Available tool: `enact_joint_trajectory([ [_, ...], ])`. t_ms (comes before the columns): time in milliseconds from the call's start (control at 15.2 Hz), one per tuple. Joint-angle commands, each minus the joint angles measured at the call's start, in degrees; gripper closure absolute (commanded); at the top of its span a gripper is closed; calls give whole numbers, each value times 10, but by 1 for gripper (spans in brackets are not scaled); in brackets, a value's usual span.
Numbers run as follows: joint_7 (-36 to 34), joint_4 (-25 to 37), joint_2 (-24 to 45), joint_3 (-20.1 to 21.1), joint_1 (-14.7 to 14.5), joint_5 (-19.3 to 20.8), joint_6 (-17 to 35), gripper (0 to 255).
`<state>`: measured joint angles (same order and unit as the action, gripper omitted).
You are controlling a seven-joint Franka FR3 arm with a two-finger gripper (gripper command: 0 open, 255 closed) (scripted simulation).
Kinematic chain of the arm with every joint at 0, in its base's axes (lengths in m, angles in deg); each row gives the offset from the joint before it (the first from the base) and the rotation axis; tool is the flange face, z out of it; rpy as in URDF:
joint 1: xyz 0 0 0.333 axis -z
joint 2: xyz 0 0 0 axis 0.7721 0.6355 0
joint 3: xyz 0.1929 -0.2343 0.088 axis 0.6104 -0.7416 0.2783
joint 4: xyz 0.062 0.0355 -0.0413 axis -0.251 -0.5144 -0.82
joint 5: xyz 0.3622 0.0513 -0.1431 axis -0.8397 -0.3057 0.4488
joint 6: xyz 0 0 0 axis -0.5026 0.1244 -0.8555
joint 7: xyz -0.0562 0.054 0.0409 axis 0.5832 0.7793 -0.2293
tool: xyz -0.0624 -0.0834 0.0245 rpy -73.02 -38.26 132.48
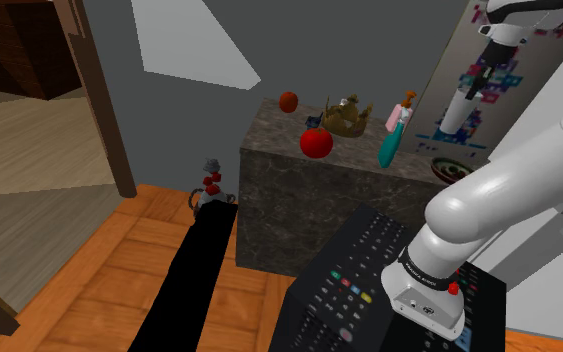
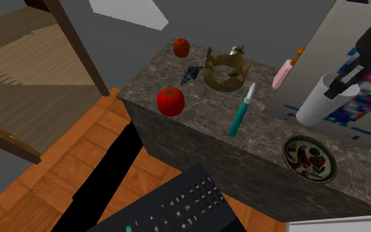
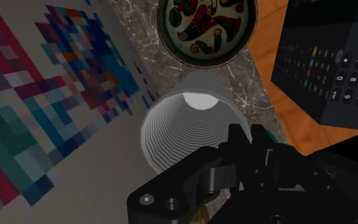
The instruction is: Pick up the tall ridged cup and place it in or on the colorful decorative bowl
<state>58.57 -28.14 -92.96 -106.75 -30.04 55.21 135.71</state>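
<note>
The all-black two-finger gripper point(image 2: 344, 78) is clamped on the rim of the tall white ridged cup point(image 2: 317, 100), which hangs tilted below the hand, clear of the counter (open end toward the wrist). Beneath the gripper, the round bowl painted red, green and yellow point(image 2: 309, 159) rests on the dark marbled stone counter point(image 2: 203, 112). A pixel-patterned panel point(image 2: 368, 112) stands just beside the gripper.

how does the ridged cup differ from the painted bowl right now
The ridged cup is tall, plain white and held tilted in the hand; the painted bowl is shallow, patterned red and green, and sits flat on the stone counter. Both are round and empty.
</note>
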Motion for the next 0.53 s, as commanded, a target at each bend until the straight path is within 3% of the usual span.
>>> enact_joint_trajectory([
  [0, 23, 3, -8, -14, 9, 6, -5, 255],
  [462, 104, 42, -13, -72, 25, 14, -30, 255],
])
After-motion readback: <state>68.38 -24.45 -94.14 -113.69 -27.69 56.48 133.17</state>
